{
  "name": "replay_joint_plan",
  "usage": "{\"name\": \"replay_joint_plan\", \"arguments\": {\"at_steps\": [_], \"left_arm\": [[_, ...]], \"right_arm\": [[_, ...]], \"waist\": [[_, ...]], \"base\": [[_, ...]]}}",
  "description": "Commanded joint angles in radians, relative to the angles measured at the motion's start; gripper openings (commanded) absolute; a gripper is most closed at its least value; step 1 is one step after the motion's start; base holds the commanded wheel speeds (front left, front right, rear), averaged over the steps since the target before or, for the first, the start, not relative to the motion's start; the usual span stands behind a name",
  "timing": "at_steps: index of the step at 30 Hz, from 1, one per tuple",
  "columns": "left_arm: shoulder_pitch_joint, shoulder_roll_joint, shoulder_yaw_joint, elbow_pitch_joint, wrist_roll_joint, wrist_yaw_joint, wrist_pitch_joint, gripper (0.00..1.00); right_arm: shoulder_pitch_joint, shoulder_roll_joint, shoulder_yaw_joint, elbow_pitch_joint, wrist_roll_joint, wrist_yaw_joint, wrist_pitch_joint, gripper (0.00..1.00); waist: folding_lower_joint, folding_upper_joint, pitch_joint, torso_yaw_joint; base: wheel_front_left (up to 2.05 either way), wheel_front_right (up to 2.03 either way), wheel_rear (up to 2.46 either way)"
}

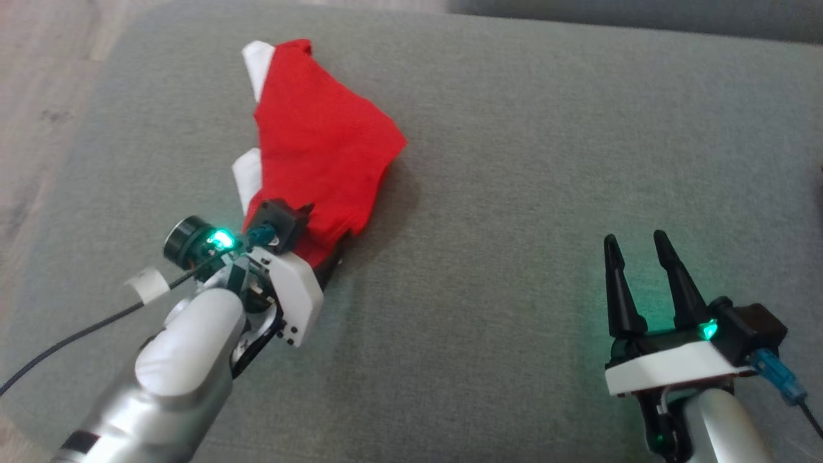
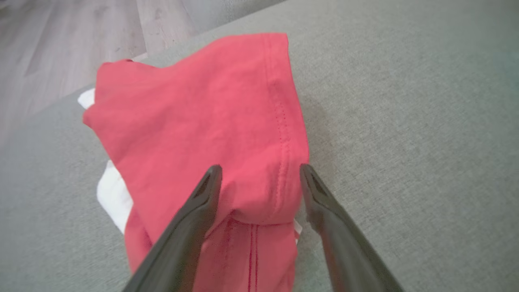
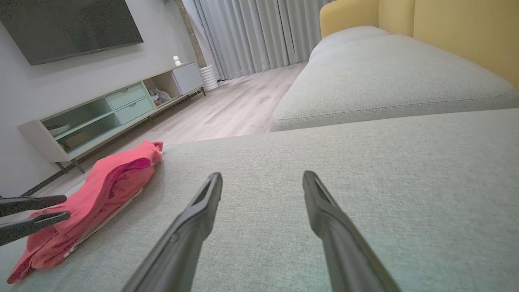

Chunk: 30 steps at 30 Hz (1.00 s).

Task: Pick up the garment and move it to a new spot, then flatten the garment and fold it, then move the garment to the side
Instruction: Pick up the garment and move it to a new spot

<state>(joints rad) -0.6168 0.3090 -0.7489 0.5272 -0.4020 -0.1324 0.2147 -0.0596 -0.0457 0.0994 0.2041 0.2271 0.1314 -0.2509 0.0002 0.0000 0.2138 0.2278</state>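
Observation:
A red garment with white parts showing at its left edge lies folded on the grey sofa cushion, toward the far left. My left gripper is at its near end, open, one finger on each side of the bunched red hem. In the head view the wrist and cloth hide those fingers. From the right wrist view the garment is a low heap at the left, with the left gripper's fingers at its near edge. My right gripper stands open over bare cushion at the lower right, holding nothing.
Wooden floor borders the cushion's left edge. In the right wrist view a second grey cushion and a yellow backrest lie ahead, with a low TV cabinet across the floor.

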Motion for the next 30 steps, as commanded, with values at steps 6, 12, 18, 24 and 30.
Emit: {"name": "replay_joint_plan", "arguments": {"at_steps": [6, 12, 18, 24, 30], "left_arm": [[-0.084, 0.031, 0.013, 0.077, -0.022, 0.002, -0.001, 1.00], [-0.111, 0.024, 0.011, 0.112, -0.033, 0.003, -0.062, 0.00], [-0.136, 0.032, 0.071, 0.075, -0.057, 0.026, -0.200, 0.00], [-0.130, 0.071, 0.122, -0.029, -0.074, 0.061, -0.268, 0.00], [-0.120, 0.112, 0.127, -0.171, -0.060, 0.090, -0.254, 0.00]], "right_arm": [[-0.041, -0.004, 0.023, -0.033, -0.012, -0.001, -0.011, 1.00], [-0.042, -0.004, 0.022, -0.026, -0.010, -0.001, -0.011, 1.00], [-0.031, -0.004, 0.026, -0.011, -0.004, -0.001, -0.011, 1.00], [-0.012, -0.004, 0.036, 0.004, 0.012, -0.001, -0.011, 1.00], [-0.007, -0.004, 0.043, -0.003, 0.030, -0.001, -0.011, 1.00]], "waist": [[-0.0002, 0.0000, 0.029, -0.035], [-0.0002, 0.0000, 0.019, -0.042], [-0.0002, 0.0000, -0.031, -0.045], [-0.0002, 0.0000, -0.100, -0.060], [-0.0002, 0.0000, -0.129, -0.103]], "base": [[0.00, 0.00, 0.00], [0.00, 0.00, 0.00], [0.00, 0.00, 0.00], [0.00, 0.00, 0.00], [0.00, 0.00, 0.00]]}}
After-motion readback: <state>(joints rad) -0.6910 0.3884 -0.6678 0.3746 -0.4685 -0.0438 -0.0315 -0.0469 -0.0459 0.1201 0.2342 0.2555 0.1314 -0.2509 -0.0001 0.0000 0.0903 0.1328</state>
